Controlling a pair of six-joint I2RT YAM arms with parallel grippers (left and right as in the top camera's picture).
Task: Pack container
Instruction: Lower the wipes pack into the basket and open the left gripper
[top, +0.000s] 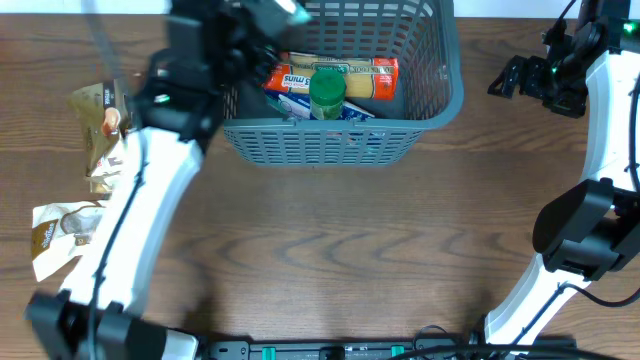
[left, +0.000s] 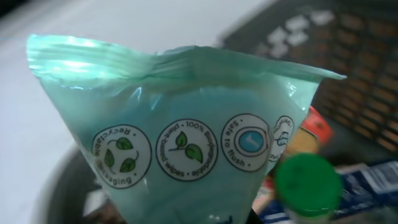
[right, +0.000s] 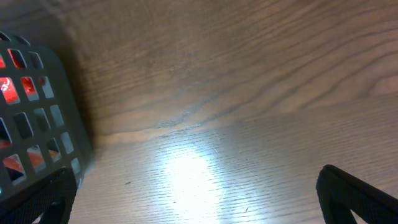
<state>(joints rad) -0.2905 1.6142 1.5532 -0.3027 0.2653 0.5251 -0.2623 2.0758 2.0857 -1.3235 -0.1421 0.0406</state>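
A: At your far left, operator, a brown snack packet (top: 98, 130) lies on the wooden table (top: 330, 260). A second packet (top: 55, 232) lies below it in the overhead view. Both are well apart from the basket.

B: Your left gripper (top: 262, 22) hangs over the left end of the container (top: 330, 140). Its jaws are clamped on a teal pouch (left: 186, 137) (the pouch fills your left wrist view and hides the fingers).

A: The container, a dark grey lattice basket, sits at the far middle of the table, between your two arms. Inside, a green-capped bottle (top: 327, 92) stands against a yellow-and-red packet (top: 345, 72), with a blue packet (top: 352, 112) just beside it.

B: At your right, the right gripper (top: 510, 78) is near the basket's right wall, over bare wood. Its jaws are spread wide.
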